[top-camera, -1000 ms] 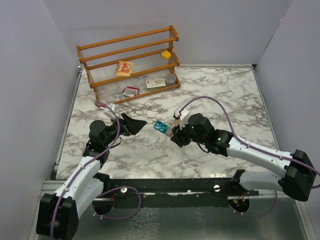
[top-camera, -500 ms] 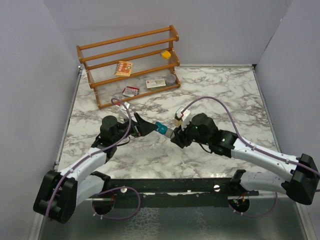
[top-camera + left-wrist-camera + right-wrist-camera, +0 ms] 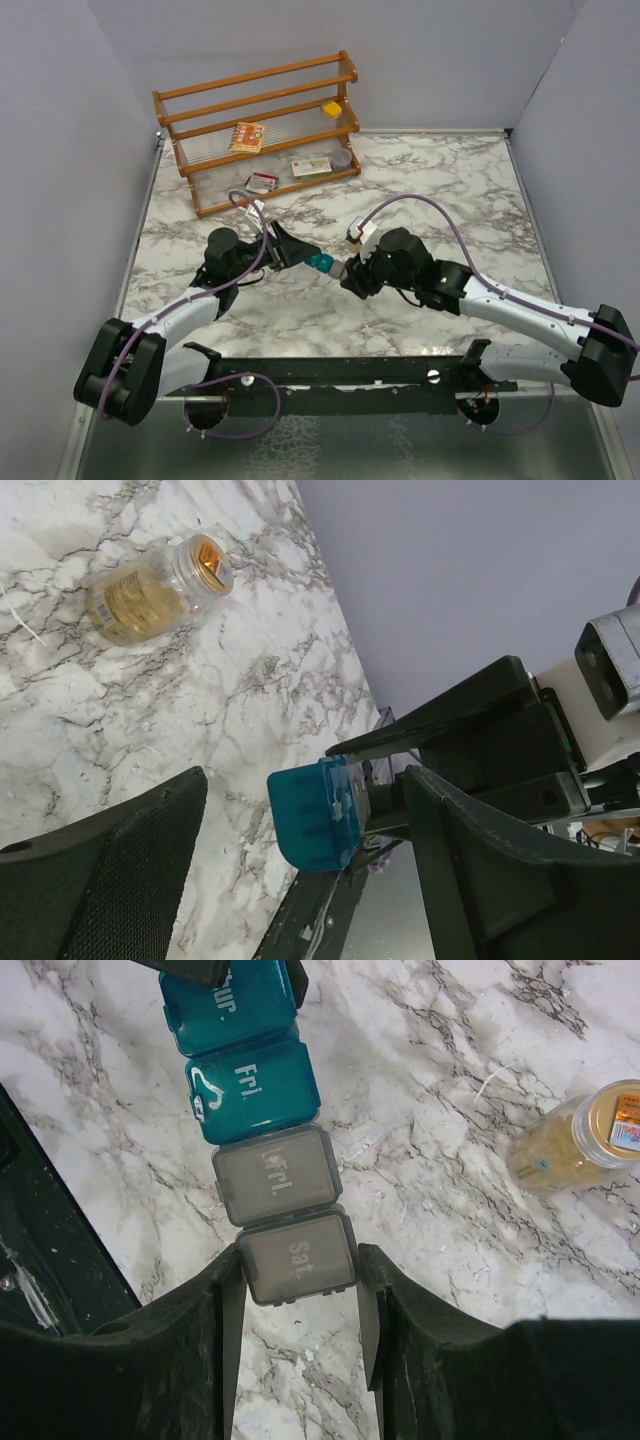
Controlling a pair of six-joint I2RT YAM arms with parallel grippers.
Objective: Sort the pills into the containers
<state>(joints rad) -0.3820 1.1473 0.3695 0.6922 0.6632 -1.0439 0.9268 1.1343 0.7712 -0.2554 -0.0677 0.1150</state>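
The containers (image 3: 265, 1130) are a short strip of joined square boxes, two teal and two grey, marked with days. My right gripper (image 3: 300, 1268) is shut on the grey "Sat." end and holds the strip above the table. In the top view the strip (image 3: 323, 263) hangs between both grippers. My left gripper (image 3: 300, 855) is open, with its fingers (image 3: 110, 870) wide on either side of the teal end (image 3: 315, 815), not touching it. A clear pill bottle (image 3: 578, 1142) with yellow contents stands upright on the marble, also in the left wrist view (image 3: 150, 592).
A wooden rack (image 3: 260, 130) stands at the back left with flat printed packets (image 3: 247, 136) on and below it. The two arms (image 3: 500, 300) meet mid-table. Grey walls close in the left, back and right sides.
My left gripper has swung right and forward until its open fingers straddle the teal end of the strip. My right gripper has kept hold of the strip and barely moved.
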